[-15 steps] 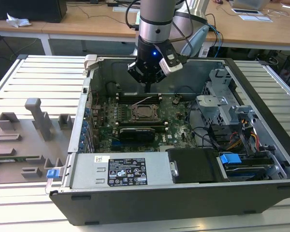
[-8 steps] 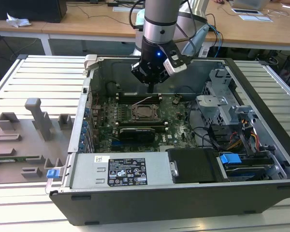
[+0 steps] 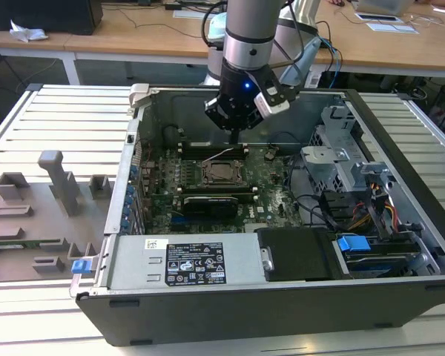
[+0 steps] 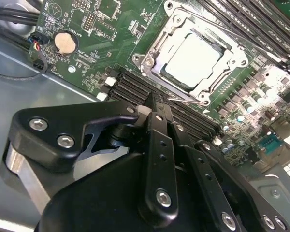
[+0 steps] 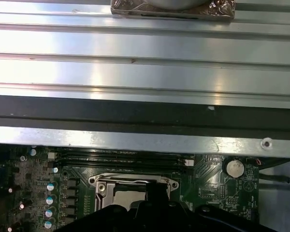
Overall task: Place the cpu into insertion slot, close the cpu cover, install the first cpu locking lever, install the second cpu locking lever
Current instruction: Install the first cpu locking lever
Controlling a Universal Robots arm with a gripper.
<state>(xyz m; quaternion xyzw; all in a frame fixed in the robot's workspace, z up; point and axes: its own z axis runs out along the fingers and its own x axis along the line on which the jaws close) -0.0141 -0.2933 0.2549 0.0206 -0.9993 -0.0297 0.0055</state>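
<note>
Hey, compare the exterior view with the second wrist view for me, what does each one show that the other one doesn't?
Exterior view alone: the open computer case on a slatted table, a grey fixture tray, and a blue tab by the drive bay. Second wrist view alone: a coin battery and the cpu seated under the closed cpu cover. Both share the motherboard, the insertion slot and the claw.

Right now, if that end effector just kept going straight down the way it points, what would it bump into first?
Probably the black memory slots beside the insertion slot, rather than the cpu seated there; the exact depth is unclear.
</note>
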